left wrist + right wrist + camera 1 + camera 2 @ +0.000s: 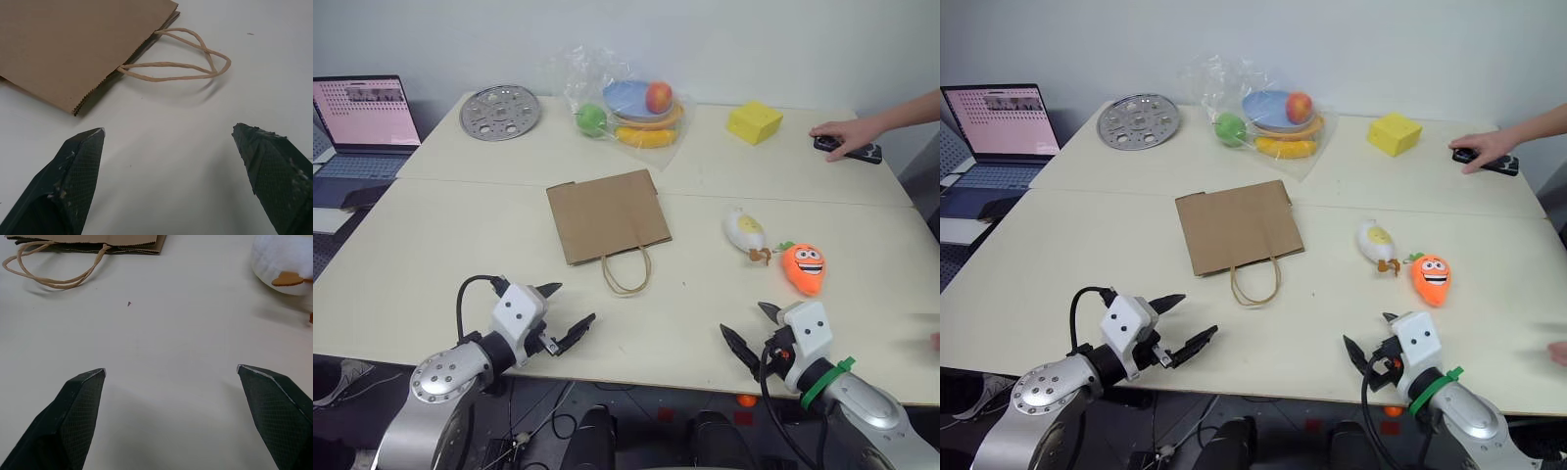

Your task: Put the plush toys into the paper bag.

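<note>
Both grippers empty, toys not bagged yet

The carrot plush (803,267) and white-and-yellow plush (745,232) lay ahead of the spread-open right gripper (751,328), clearly nearer than the equally wide left gripper (565,313); the paper bag (606,214) lay flat mid-table.

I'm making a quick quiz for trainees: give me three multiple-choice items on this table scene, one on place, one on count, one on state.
1. Where do the plush toys lie relative to the paper bag?
A. on the robot's right
B. inside it
C. on the robot's left

2. How many plush toys are there?
A. one
B. two
C. four

3. How is the bag?
A. upright
B. lying flat
C. held

Key: 1 A, white toy and carrot sit to its right; 2 B, those two; 3 B, flat on the table, left gripper and right gripper open and empty.
</note>
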